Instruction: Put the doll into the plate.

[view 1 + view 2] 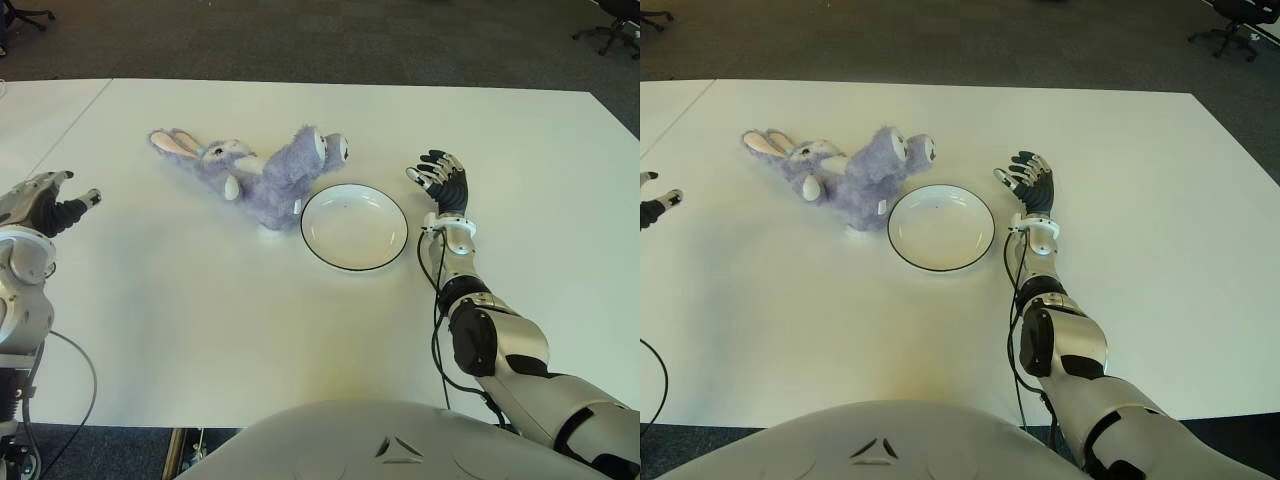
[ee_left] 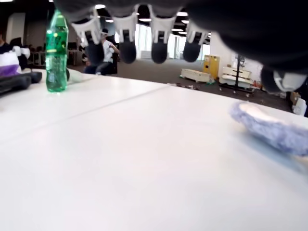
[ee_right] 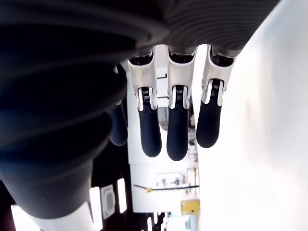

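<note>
A purple plush rabbit doll [image 1: 262, 176] lies on its side on the white table [image 1: 200, 310], its long ears [image 1: 178, 143] pointing left. Its body touches the left rim of a white plate with a dark edge [image 1: 354, 227], which holds nothing. My right hand [image 1: 440, 176] hovers just right of the plate, fingers [image 3: 177, 130] half curled, holding nothing. My left hand [image 1: 58, 205] is at the table's left edge, well left of the doll, its fingers [image 2: 126, 41] extended and empty. One doll ear [image 2: 272, 127] shows in the left wrist view.
A green plastic bottle [image 2: 57, 54] stands on a neighbouring table seen from the left wrist. Office chairs [image 1: 610, 28] stand on the dark carpet beyond the far edge. A seam [image 1: 70, 118] joins this table to another at the left.
</note>
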